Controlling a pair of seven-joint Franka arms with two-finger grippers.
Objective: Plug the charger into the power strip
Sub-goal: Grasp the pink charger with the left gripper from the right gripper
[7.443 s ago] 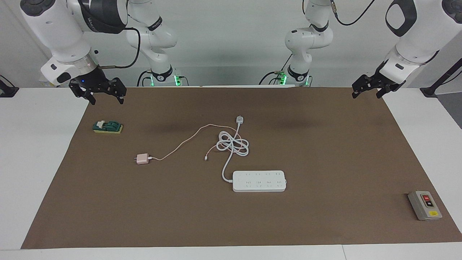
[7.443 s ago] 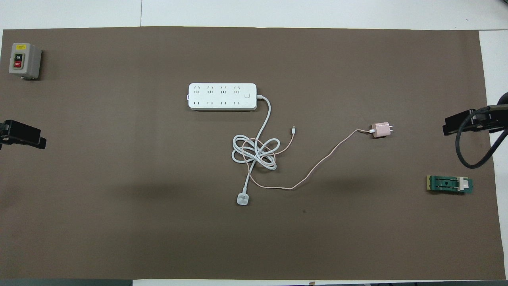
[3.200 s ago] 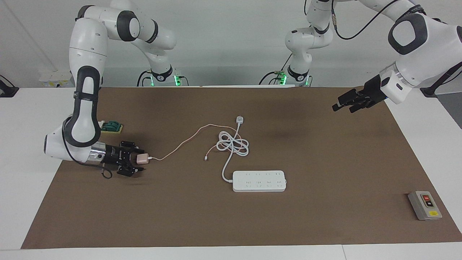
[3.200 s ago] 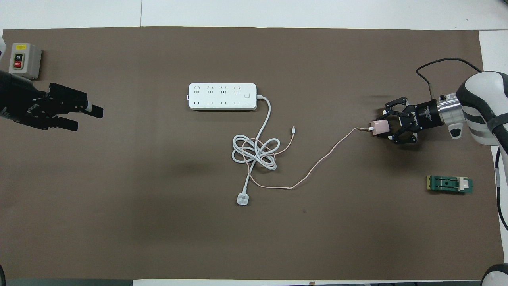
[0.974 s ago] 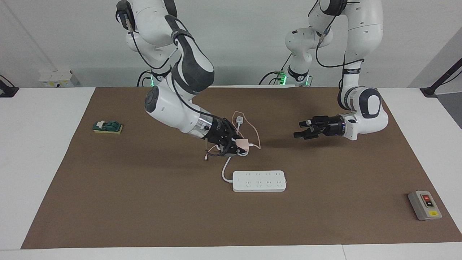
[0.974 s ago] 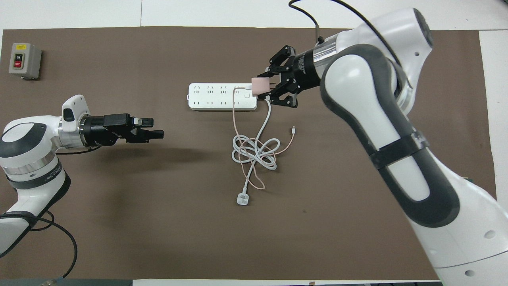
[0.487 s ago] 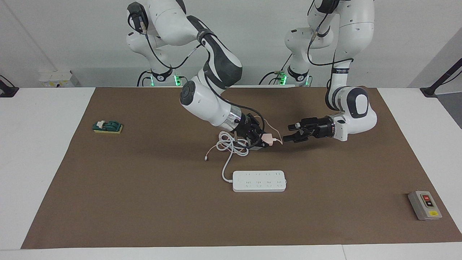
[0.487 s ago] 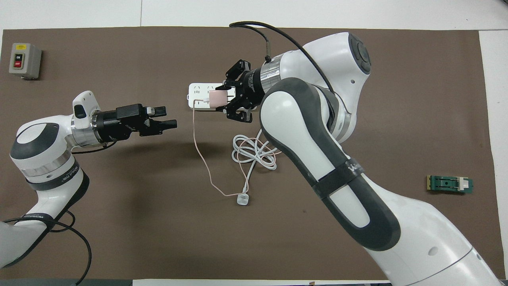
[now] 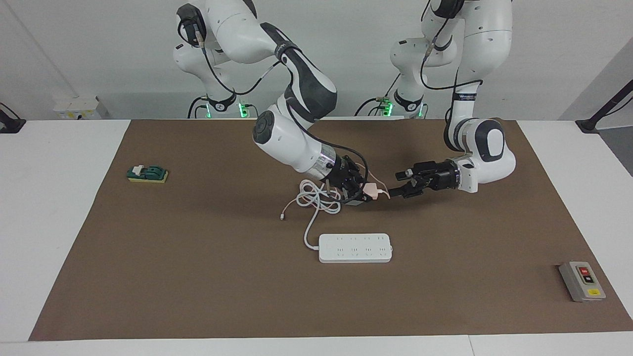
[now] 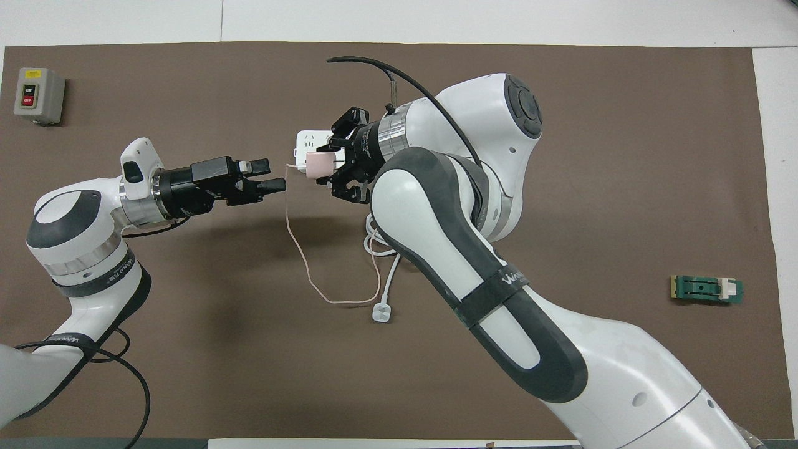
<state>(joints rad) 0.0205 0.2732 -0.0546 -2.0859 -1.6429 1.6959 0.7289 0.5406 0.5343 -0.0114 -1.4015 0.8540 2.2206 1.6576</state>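
Observation:
My right gripper (image 9: 363, 192) is shut on the small pink charger (image 9: 370, 189) and holds it in the air over the mat, beside the coiled white cord (image 9: 316, 200). The charger's thin pink cable (image 10: 290, 232) hangs down to the mat. My left gripper (image 9: 394, 183) is open and level with the charger, its fingertips (image 10: 278, 184) just short of the charger (image 10: 315, 164). The white power strip (image 9: 355, 247) lies flat on the mat, farther from the robots than both grippers. In the overhead view the right arm covers all but one end of the strip (image 10: 305, 140).
A white round-headed plug (image 10: 381, 313) lies on the mat near the robots. A grey box with a red and black switch and a yellow label (image 9: 582, 281) sits at the left arm's end. A small green block (image 9: 147, 173) sits at the right arm's end.
My right gripper has carried the charger a little farther toward the left gripper. The left gripper has edged closer, so the gap between them has shrunk.

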